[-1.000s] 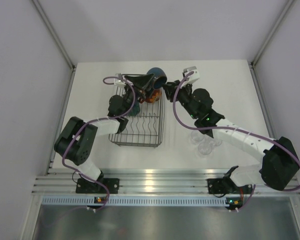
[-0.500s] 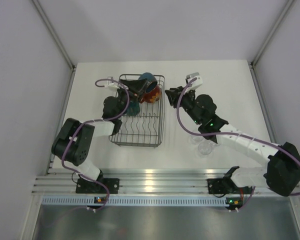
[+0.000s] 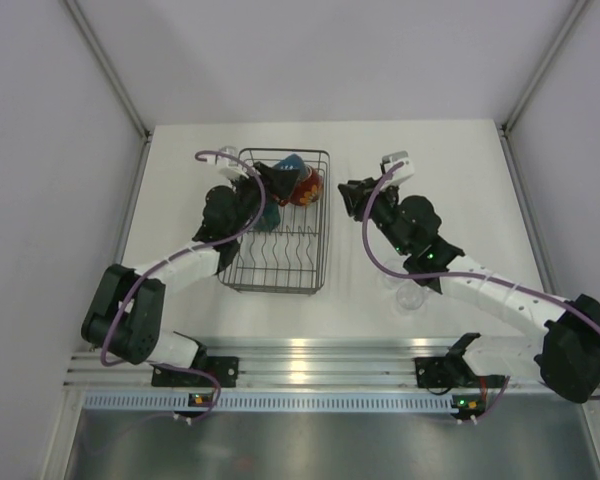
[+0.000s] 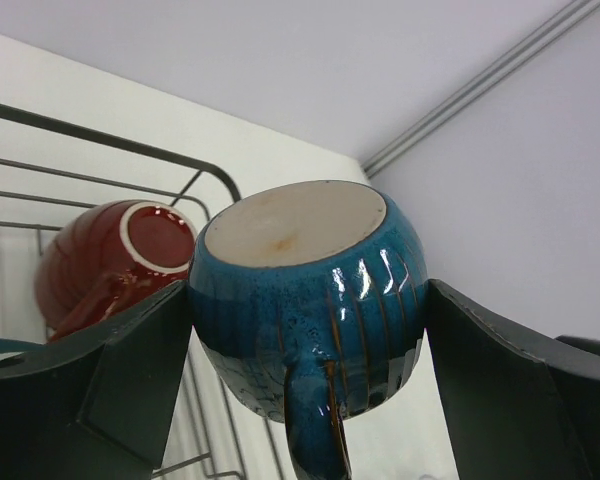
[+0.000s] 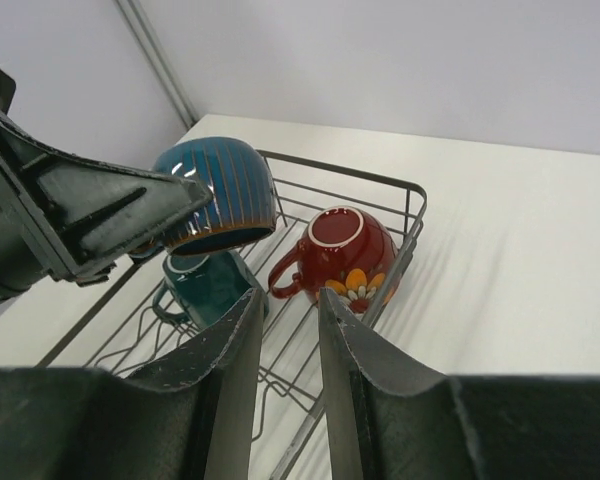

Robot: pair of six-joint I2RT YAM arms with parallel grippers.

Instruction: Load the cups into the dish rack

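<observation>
Pinching what, those left fingers [image 4: 130,375]?

The small dark-blue cup [image 4: 300,275]. The left gripper [image 4: 310,340] has one pad on each flank of it. The cup is base up and mouth down, with its handle pointing back toward the wrist camera.

And where does that put the cup?

In the air over the far end of the dish rack [image 3: 280,285], not resting on any wire. From the right wrist view the teal mug [image 5: 205,285] sits in the rack almost under it. The red patterned cup [image 5: 345,255] lies upturned just beside, in the far right corner.

So which way is the drop?

Downward, I'd judge, and a little toward the near side. The rack's long axis runs near to far, and the prong rows [image 3: 280,250] lie nearer the arms. Straight down, it would likely land on the teal mug.

Right gripper [image 5: 288,310]?

Its fingers are only slightly parted, with a narrow slit and nothing in it. It hangs just off the rack's right edge, apart from every cup.

Anything left outside?

The tiny clear glasses [image 3: 408,296], on the table [image 3: 440,160] beside the right arm [image 3: 480,285], well apart from the rack. That arm is plainly the nearer one for them. I can't count them surely from above.
</observation>
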